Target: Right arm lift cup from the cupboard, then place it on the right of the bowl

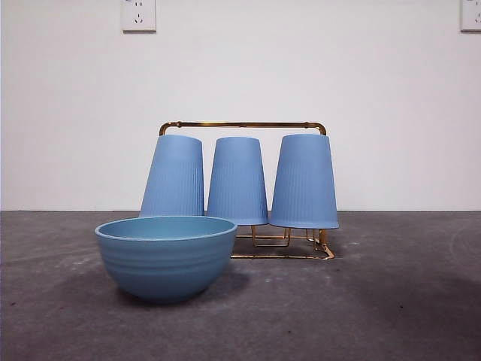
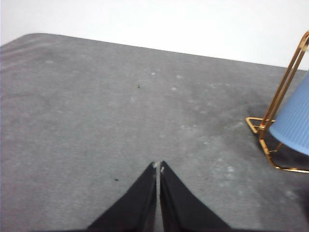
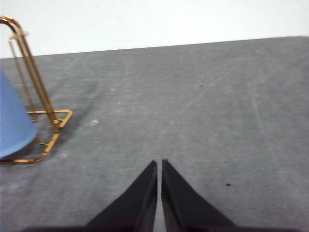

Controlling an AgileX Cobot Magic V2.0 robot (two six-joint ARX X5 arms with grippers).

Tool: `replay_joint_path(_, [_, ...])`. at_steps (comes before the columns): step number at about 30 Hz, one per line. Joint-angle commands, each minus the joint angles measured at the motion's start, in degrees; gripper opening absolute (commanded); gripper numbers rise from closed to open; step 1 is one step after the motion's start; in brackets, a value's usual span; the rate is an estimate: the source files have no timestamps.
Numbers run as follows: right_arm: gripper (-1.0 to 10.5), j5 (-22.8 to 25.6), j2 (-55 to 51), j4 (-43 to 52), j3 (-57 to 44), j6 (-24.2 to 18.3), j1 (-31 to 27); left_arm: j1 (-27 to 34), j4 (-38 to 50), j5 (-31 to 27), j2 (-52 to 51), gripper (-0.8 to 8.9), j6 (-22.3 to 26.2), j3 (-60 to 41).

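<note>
Three light-blue cups hang upside down on the gold wire rack (image 1: 242,125), each slipped mouth-down over an upright peg, which keeps them draining and steady. In the front view the rack stands toward 12 o'clock from the bowl (image 1: 166,256), which sits nearer the camera on the grey counter (image 1: 391,301) and hides the bottom of the left cup (image 1: 173,175). The middle cup (image 1: 237,180) and the right cup (image 1: 304,180) hang free of it. The right cup is the end one on the rack, so it is likely the easiest for the right arm to lift. The counter at 3 o'clock of the bowl, where the cup is to go, is bare.

Neither arm shows in the front view. The right gripper (image 3: 159,164) waits low over bare counter, pointing level across it, with its jaws closed to a thin slit and nothing between them. One end of the rack and the side of a cup lie off at about 9 o'clock in its view, well apart from the tips. The left gripper (image 2: 158,166) is posed the same way, jaws pressed together and empty, with the rack's other end at about 3 o'clock.

Nothing has been lifted yet. The right jaws would have to open before reaching a cup.
</note>
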Motion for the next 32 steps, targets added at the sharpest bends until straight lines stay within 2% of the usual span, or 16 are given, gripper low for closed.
replay_joint_path(1, [0.1,-0.7,0.0,0.5,0.8,3.4,0.1,0.0,-0.2,1.9,0.1,0.11,-1.9,-0.6])
replay_joint_path(8, [0.1,-1.6,0.0,0.4,5.4,9.1,0.1,-0.9,1.5,2.1,1.0,0.11,-6.4,2.6])
replay_joint_path(15, [0.1,-2.6,3.0,-3.0,12.0,12.1,0.1,-1.1,2.8,2.2,6.8,0.11,-9.1,8.9])
replay_joint_path(19, [0.1,-6.2,7.7,-6.1,17.2,12.1,0.1,-1.4,2.6,2.4,13.2,0.11,-9.1,14.4])
replay_joint_path(23, [0.1,-12.1,13.6,-9.6,23.5,11.8,0.1,-1.8,1.8,4.8,21.1,0.11,-9.1,21.3])
replay_joint_path(27, [0.1,-15.7,20.0,-14.8,30.8,8.9,0.1,-2.5,-2.7,8.3,29.5,0.11,-9.0,29.4])
replay_joint_path(32, [0.1,-20.1,28.4,-20.2,39.2,3.6,0.1,-4.3,-7.2,15.4,39.3,0.11,-7.2,38.2])
